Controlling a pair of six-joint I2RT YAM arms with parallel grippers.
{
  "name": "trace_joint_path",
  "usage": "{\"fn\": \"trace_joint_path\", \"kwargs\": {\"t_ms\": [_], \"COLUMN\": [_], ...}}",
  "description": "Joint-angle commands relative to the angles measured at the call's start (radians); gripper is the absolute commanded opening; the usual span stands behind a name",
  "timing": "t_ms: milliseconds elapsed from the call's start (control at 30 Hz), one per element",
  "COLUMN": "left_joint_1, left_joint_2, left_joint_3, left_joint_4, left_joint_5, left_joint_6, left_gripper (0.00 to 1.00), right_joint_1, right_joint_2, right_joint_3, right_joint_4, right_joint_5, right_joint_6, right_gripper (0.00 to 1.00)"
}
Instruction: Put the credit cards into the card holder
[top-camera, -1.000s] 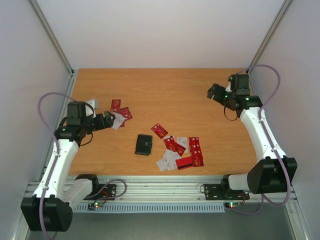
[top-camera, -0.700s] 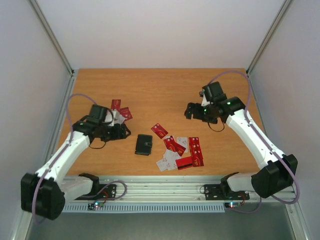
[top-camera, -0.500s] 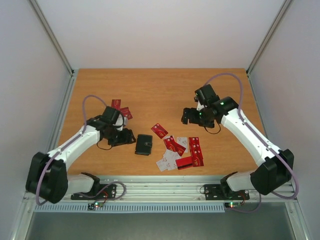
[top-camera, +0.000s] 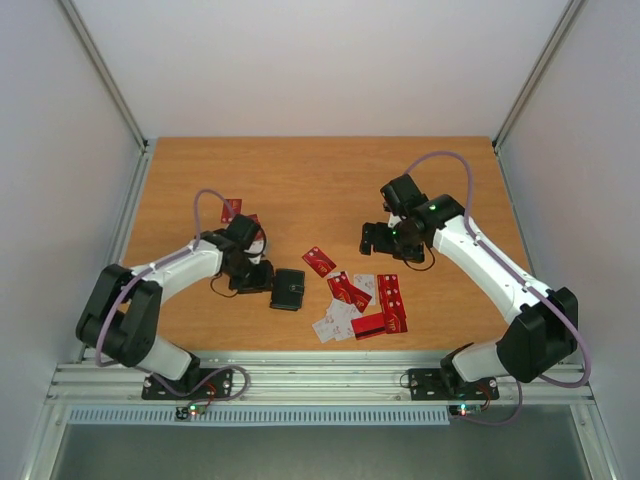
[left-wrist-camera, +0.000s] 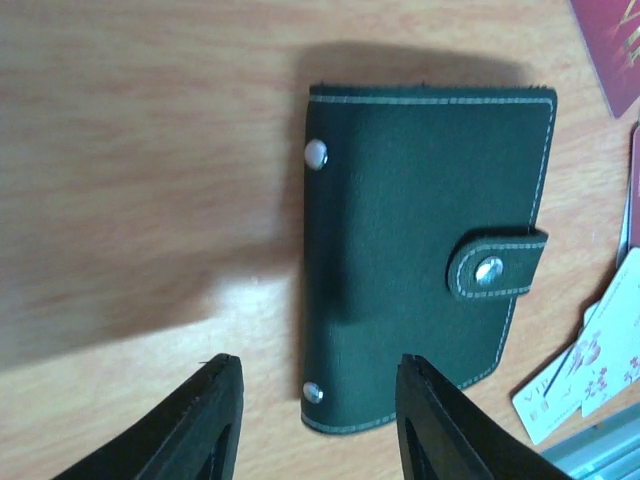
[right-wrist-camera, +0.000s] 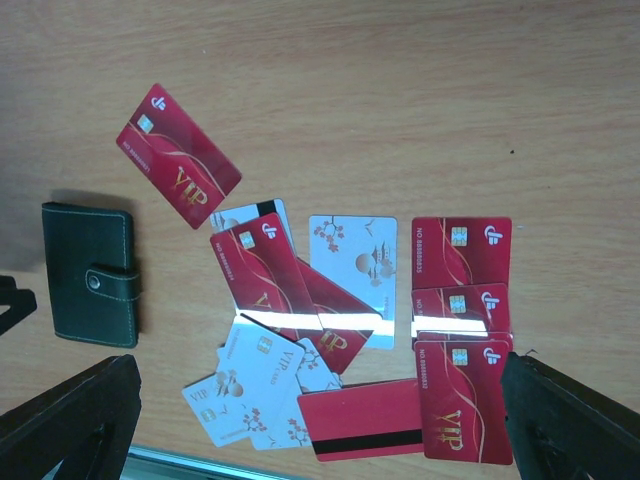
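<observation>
The card holder lies closed on the wooden table, a dark case with a snap strap. My left gripper is low beside its left edge. In the left wrist view the holder has its near corner between the fingers of the left gripper, which stand apart and grip nothing. Several credit cards, red and white, lie scattered right of the holder. My right gripper hovers over them, wide open and empty. One red card lies apart from the pile.
A few more red cards lie at the left, partly hidden behind the left arm. White cards reach close to the holder's right side. The table's near metal edge runs just below the pile. Grey walls enclose three sides.
Both arms swung toward the middle. The left gripper left the left-hand cards, came down beside the holder and narrowed its jaws. The right gripper moved from the back right to above the pile.
</observation>
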Motion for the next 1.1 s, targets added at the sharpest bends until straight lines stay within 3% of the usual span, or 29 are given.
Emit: {"fn": "trace_joint_path", "kwargs": {"t_ms": [0, 433, 700, 1067], "left_joint_1": [-0.007, -0.018, -0.019, -0.019], "left_joint_2": [0.058, 0.172, 0.148, -0.080], "left_joint_3": [0.037, 0.043, 0.008, 0.007], "left_joint_4": [0.082, 0.172, 0.243, 0.225], "left_joint_5": [0.015, 0.055, 0.086, 0.124], "left_joint_6": [0.009, 0.005, -0.023, -0.080], "left_gripper": [0.44, 0.30, 0.01, 0.00], "right_joint_1": [0.011, 0.010, 0.010, 0.028], "right_joint_2": [0.004, -0.003, 0.004, 0.035], "right_joint_3": [-0.001, -0.013, -0.007, 0.033], "right_joint_4": [-0.019, -0.031, -0.024, 0.033], "right_joint_5": [0.008, 0.007, -0.011, -0.113], "right_joint_6": [0.016, 0.020, 0.009, 0.010], "right_gripper": [0.99, 0.99, 0.98, 0.99]}}
